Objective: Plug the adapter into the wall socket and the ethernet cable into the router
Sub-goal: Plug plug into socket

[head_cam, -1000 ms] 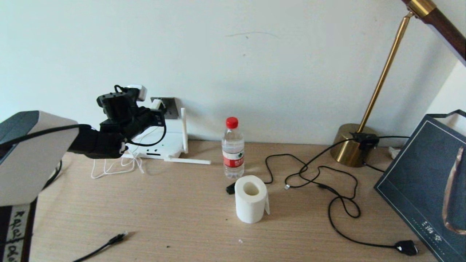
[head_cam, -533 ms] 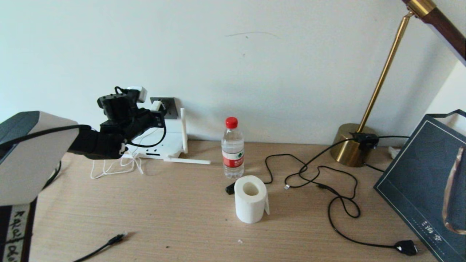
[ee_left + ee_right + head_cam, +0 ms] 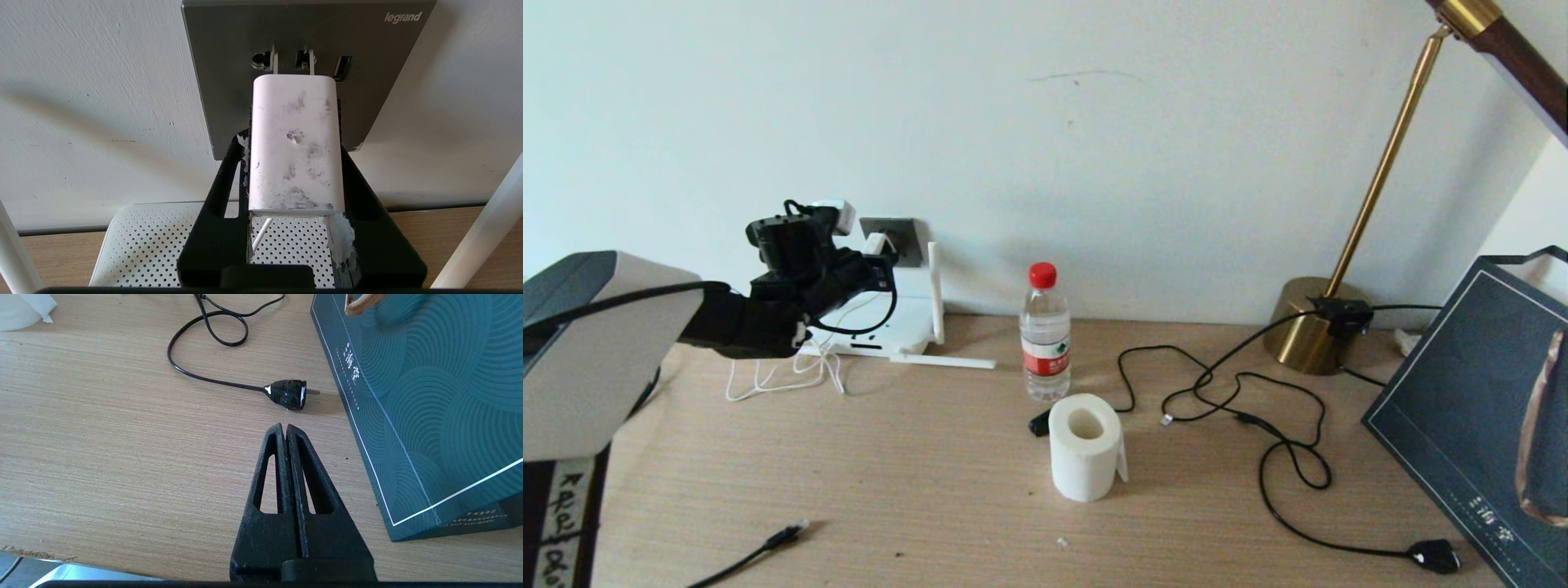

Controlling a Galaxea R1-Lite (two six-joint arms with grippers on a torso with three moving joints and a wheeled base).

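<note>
We see the wall socket point(image 3: 893, 230) on the wall at the back left, with the router point(image 3: 882, 327) on the surface point(image 3: 931, 506) right below it. The adapter point(image 3: 294, 147) sits at the socket, its prongs just short of the holes, with the left gripper point(image 3: 874, 257) around it. Right of the router stands the bottle point(image 3: 1045, 331), and the paper roll point(image 3: 1085, 445) is in front of it. The ethernet cable point(image 3: 768, 543) lies at the front left. The lamp point(image 3: 1311, 327) stands at the back right (its cord point(image 3: 1258, 425) loops forward). The bag point(image 3: 1478, 408) is far right.
</note>
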